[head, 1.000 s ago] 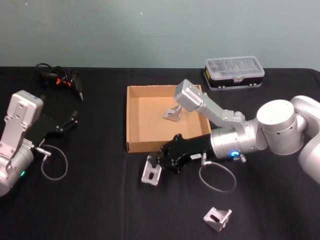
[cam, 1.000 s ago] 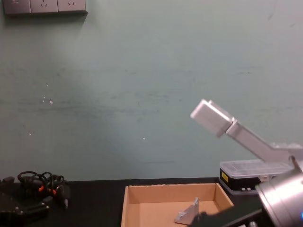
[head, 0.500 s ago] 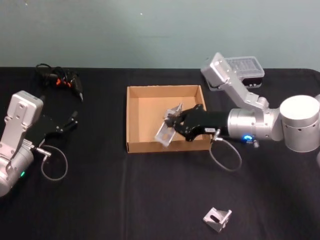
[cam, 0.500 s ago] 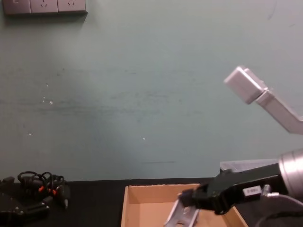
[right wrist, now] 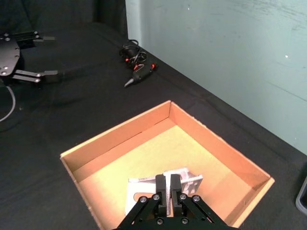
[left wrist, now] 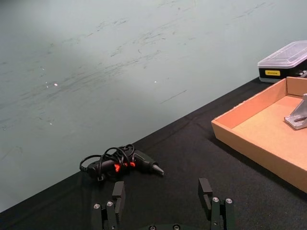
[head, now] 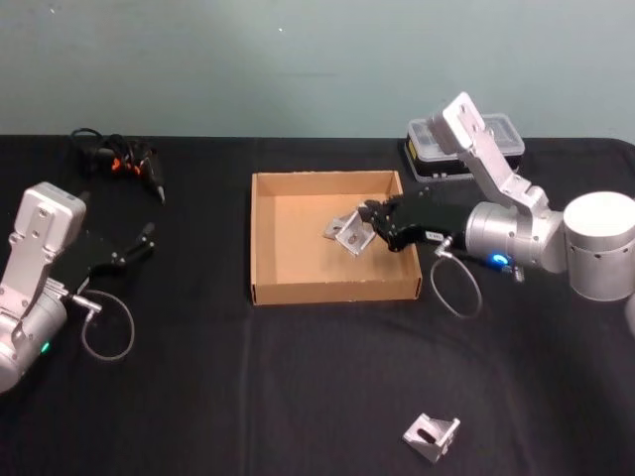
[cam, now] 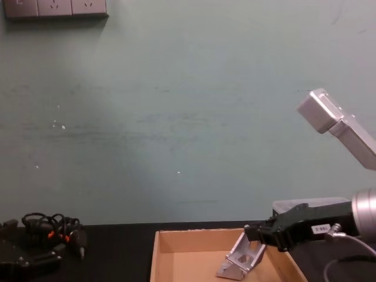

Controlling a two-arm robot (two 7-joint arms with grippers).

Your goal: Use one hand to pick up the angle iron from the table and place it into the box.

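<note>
The right tool (head: 367, 228) pinched the angle iron (head: 345, 234) inside the box (head: 260, 238); the left tool (left wrist: 161, 187) sat spread over the surface (head: 248, 397). A good release needed it lowered flat before the tool parted.

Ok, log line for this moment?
right pincer: shut on silver metal angle iron | over tan cardboard box | left pincer: open, parked left

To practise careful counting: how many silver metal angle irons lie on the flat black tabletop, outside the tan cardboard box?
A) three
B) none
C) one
C: one angle iron lies on the table near its front; the right gripper holds a second angle iron inside the box, and the left gripper sits parked at the left.
</note>
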